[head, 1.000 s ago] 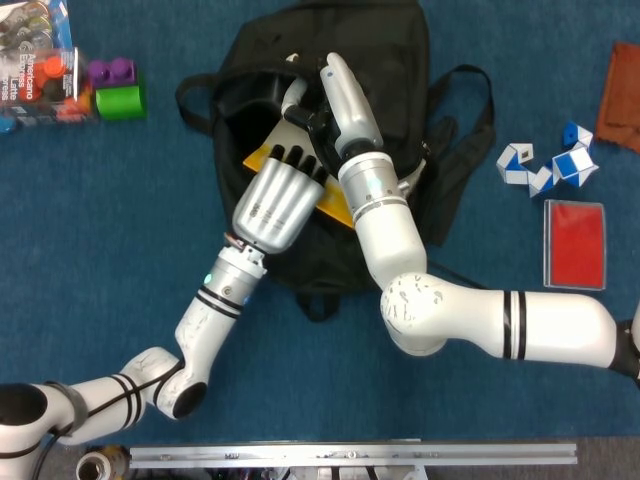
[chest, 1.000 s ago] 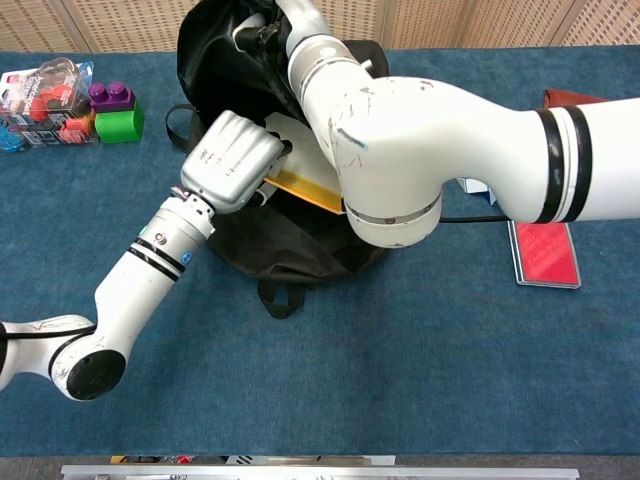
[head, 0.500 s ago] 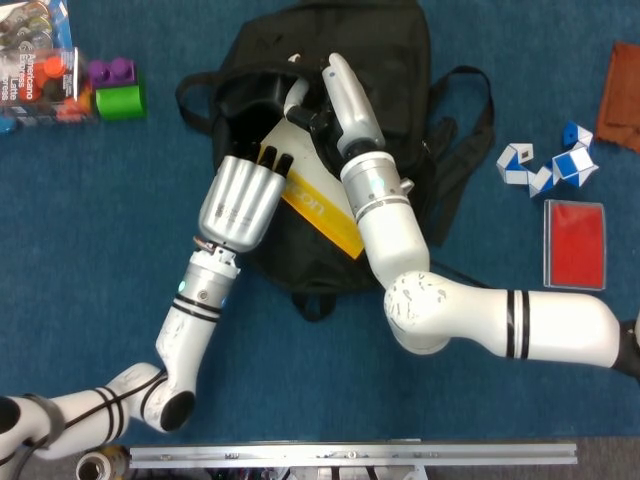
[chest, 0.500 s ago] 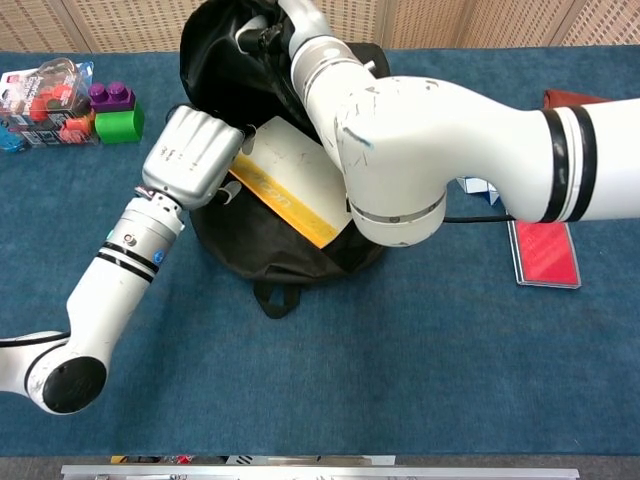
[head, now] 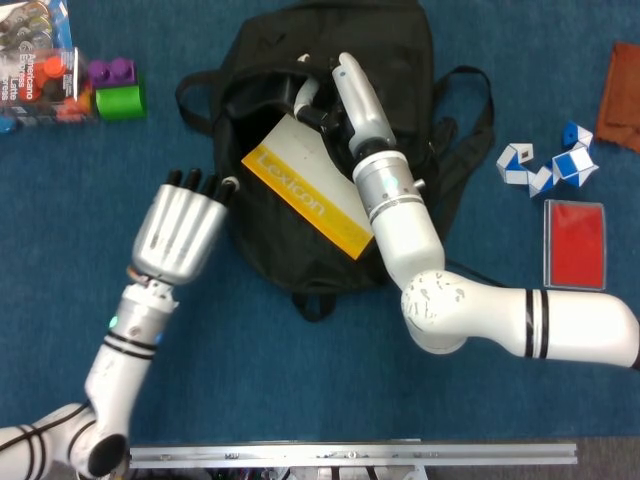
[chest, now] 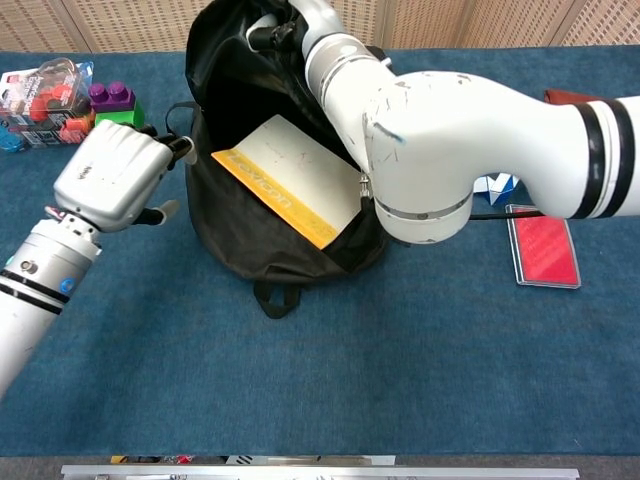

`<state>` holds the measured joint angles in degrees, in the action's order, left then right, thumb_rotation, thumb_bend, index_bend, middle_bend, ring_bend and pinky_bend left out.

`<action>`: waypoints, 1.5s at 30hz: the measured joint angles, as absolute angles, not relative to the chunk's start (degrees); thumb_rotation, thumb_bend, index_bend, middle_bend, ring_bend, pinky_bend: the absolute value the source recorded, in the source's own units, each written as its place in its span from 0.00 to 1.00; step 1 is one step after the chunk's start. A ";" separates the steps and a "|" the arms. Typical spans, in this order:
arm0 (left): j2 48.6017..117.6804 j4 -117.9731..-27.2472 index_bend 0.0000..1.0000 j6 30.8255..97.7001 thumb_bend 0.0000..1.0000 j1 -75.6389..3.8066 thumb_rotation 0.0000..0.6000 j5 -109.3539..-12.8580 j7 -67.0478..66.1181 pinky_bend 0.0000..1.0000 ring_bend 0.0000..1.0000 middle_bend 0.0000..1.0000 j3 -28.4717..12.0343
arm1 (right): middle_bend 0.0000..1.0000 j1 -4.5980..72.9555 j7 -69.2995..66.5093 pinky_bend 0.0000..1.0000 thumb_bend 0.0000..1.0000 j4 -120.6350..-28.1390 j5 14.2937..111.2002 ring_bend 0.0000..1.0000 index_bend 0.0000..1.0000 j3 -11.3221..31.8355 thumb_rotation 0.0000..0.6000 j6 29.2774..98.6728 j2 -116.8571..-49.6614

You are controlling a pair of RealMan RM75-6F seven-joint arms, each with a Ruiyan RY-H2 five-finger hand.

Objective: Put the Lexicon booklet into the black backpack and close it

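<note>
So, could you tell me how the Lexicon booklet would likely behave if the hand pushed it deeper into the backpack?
The Lexicon booklet lies flat with straight edges, so it probably stays fairly stiff when pushed. It looks thin, so likely light. The black backpack fabric sags in folds around it and may bunch and catch a corner.

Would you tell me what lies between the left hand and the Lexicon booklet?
In the head view, only the black backpack's left wall separates the left hand from the Lexicon booklet; nothing else lies there.
</note>
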<state>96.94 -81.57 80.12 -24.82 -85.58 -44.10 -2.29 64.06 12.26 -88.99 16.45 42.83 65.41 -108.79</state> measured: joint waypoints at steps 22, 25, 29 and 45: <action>87.81 -88.65 0.29 84.13 0.21 -17.65 1.00 -85.25 -40.38 0.48 0.37 0.41 -0.62 | 0.16 60.41 13.15 0.20 0.36 -95.92 13.63 0.08 0.07 35.26 1.00 53.21 -100.32; 87.81 -88.76 0.29 83.88 0.21 -17.49 1.00 -85.03 -40.36 0.48 0.37 0.40 -0.90 | 0.13 60.45 13.25 0.16 0.30 -96.36 13.30 0.05 0.02 34.16 1.00 52.47 -99.33; 87.84 -88.71 0.28 83.59 0.21 -17.30 1.00 -84.74 -40.21 0.48 0.36 0.40 -1.27 | 0.10 60.54 12.63 0.12 0.19 -96.95 13.59 0.01 0.00 33.13 1.00 52.14 -98.34; 87.29 -89.47 0.27 83.28 0.21 -16.80 1.00 -84.43 -40.66 0.47 0.35 0.38 -2.52 | 0.00 62.46 14.12 0.00 0.00 -98.53 15.41 0.00 0.00 28.15 1.00 49.33 -94.46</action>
